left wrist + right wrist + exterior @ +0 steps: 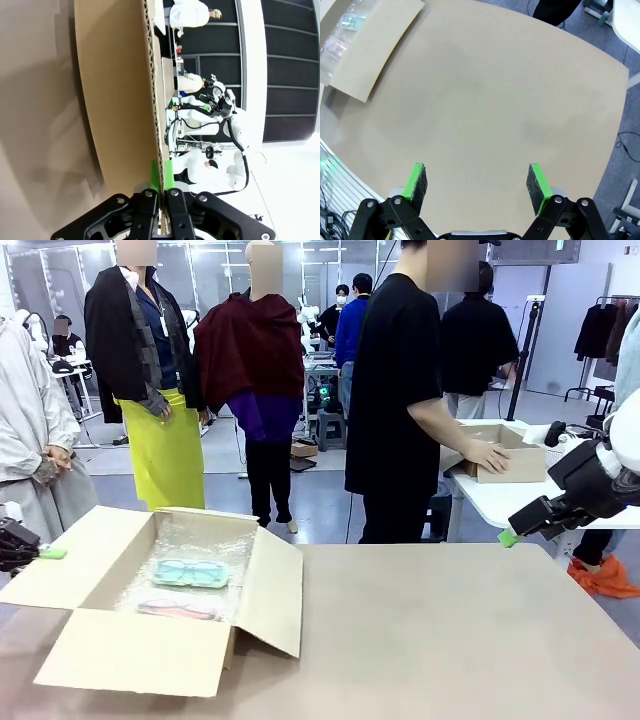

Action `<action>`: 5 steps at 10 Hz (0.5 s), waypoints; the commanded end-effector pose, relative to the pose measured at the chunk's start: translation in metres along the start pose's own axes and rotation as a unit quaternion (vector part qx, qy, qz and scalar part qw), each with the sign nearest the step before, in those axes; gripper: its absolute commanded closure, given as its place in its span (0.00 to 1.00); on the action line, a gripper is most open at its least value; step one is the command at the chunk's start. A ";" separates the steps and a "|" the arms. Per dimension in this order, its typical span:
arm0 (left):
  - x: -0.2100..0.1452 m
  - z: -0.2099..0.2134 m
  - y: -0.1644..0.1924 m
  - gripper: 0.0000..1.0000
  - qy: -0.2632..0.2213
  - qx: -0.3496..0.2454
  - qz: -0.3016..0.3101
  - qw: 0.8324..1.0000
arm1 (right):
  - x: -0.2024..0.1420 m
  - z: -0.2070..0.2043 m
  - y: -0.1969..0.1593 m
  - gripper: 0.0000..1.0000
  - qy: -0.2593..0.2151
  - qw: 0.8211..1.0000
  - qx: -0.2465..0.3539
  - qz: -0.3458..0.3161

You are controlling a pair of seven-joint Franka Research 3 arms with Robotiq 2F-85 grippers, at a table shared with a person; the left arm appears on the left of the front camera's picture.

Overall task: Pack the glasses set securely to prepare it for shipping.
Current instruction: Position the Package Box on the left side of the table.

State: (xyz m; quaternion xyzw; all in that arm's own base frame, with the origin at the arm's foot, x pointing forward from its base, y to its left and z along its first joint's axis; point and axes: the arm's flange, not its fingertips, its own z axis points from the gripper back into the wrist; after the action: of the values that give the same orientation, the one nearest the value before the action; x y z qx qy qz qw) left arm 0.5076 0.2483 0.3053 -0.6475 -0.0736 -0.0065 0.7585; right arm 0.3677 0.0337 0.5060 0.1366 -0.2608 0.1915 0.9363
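Cardboard box point(150, 640), open-topped, four flaps splayed, sits on counter point(450, 640) nearest the front cam; item: shipping carton, lined w/ bubble wrap sheet point(195, 540); contents: glasses set, i.e. mint-green pack point(191, 573) lying flat mid-box, pink pack point(178, 609) just beside it toward the near wall, both well to the right of left tool and far left of right tool.

Step in hand, est.: goods appear loaded; box looks to be getting pulled left by its left flap point(60, 565).

Left tool point(161, 192): jaws together, clamped on edge of left flap; corrugated edge runs straight up between green pads point(154, 175) in left wrist view; arm low at counter's left edge, tool roughly level, pointing inward.

Right tool point(479, 182): jaws wide apart, nothing between; bare counter below and ahead of it; box off to its far upper left in right wrist view; arm raised at right side, angled down toward counter.

Next move, est.: keep pulling box left by held flap, then let go, flap still open; right tool free to brace box or take opposite flap point(270, 590); wrap may need folding over packs before closing.
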 end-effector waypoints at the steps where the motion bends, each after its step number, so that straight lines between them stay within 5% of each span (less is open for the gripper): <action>1: 0.003 0.030 0.003 1.00 0.002 -0.009 -0.005 1.000 | 0.000 -0.001 0.003 0.00 0.003 1.000 -0.001 0.001; 5: -0.011 0.095 0.018 1.00 -0.008 -0.009 -0.005 1.000 | 0.000 -0.001 0.003 0.00 0.003 1.000 -0.001 0.001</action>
State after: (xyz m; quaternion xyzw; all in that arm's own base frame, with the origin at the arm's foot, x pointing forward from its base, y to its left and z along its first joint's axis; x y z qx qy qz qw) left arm 0.4919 0.3263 0.2982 -0.6448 -0.0896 0.0086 0.7590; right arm 0.3676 0.0338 0.5060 0.1366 -0.2608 0.1916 0.9363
